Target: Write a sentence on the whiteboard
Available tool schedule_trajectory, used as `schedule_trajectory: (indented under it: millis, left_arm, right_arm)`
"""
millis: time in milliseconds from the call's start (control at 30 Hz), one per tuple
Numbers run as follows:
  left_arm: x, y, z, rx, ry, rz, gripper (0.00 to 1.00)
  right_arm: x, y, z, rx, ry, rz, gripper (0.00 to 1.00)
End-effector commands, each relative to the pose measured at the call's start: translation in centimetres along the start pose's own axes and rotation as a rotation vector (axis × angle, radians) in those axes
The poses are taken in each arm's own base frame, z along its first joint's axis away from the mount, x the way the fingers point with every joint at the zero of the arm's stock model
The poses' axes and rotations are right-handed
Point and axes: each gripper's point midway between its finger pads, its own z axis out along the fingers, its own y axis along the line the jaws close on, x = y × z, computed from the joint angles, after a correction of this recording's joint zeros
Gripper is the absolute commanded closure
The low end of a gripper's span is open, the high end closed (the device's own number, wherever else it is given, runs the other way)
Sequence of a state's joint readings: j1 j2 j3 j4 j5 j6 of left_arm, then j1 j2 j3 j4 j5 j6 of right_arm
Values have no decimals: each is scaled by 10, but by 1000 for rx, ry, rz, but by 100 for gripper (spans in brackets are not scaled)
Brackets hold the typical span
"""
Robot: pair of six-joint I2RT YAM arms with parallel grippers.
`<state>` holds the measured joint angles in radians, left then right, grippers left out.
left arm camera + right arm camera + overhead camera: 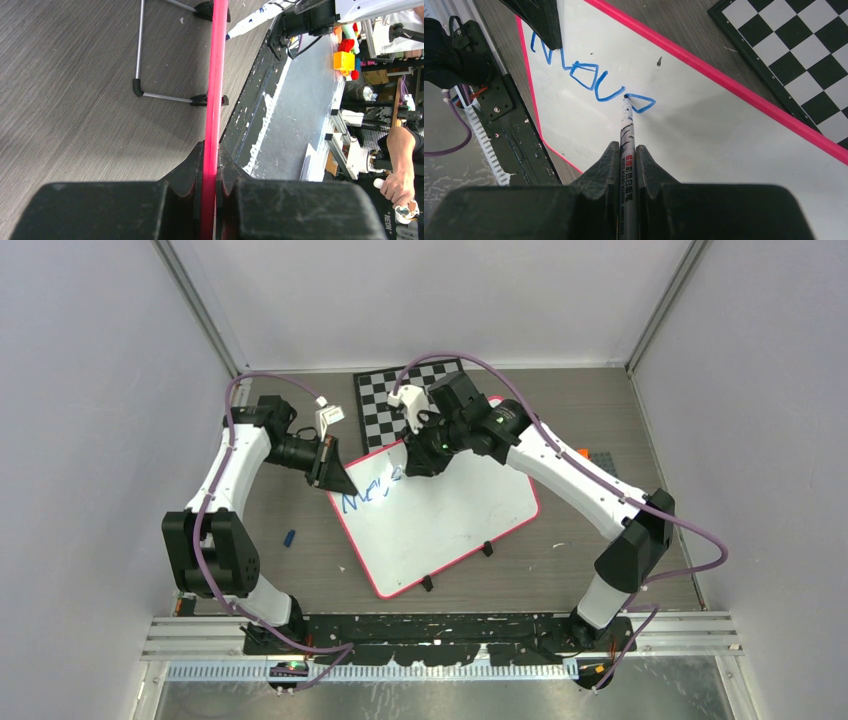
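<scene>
The whiteboard point(455, 525), white with a pink rim, lies tilted in the middle of the table. My left gripper point(335, 475) is shut on its left rim; the left wrist view shows the pink rim point(216, 75) pinched edge-on between the jaws of the left gripper point(210, 150). My right gripper point(627, 147) is shut on a grey whiteboard marker point(628, 125), whose tip touches the board. The sentence point(589, 80) reads "Mov" in blue, with a partly drawn fourth letter at the tip. From above, the lettering point(365, 492) sits near the board's upper left corner, with the right gripper point(420, 455) just to its right.
A black-and-white checkered board point(385, 400) lies behind the whiteboard, partly under the right arm. A small blue cap point(290, 537) rests on the table to the left of the whiteboard. Black clip feet point(487, 549) stick out from its near edge. Grey walls enclose the table.
</scene>
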<state>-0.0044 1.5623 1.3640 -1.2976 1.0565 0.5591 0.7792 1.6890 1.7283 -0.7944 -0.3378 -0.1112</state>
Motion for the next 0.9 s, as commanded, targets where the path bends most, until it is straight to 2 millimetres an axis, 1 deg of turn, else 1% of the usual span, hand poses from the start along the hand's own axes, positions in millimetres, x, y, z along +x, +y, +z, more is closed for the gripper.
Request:
schedule_trajectory:
  millis: [0, 200, 467, 600, 633, 667, 733, 867]
  left_arm:
    - [-3, 23, -8, -118, 4, 117, 100]
    - [-3, 23, -7, -116, 4, 117, 100]
    - [-3, 22, -8, -116, 3, 115, 100]
    - [-3, 22, -8, -116, 3, 115, 100]
    - [-3, 22, -8, -116, 2, 116, 100]
    - [-2, 18, -2, -103, 16, 126, 100]
    - [-2, 18, 0, -96, 22, 131, 100]
    - [-3, 17, 1, -96, 25, 132, 100]
  right_arm:
    - [3, -5, 3, 24, -9, -16, 100]
    - [10, -5, -2, 36, -1, -14, 100]
    - [13, -17, -14, 67, 5, -12, 100]
    - [15, -19, -18, 77, 10, -16, 100]
    - [14, -19, -19, 79, 8, -16, 100]
    - [14, -19, -19, 77, 9, -16, 100]
    - [9, -15, -21, 60, 6, -6, 100]
    - [-7, -5, -36, 33, -31, -7, 100]
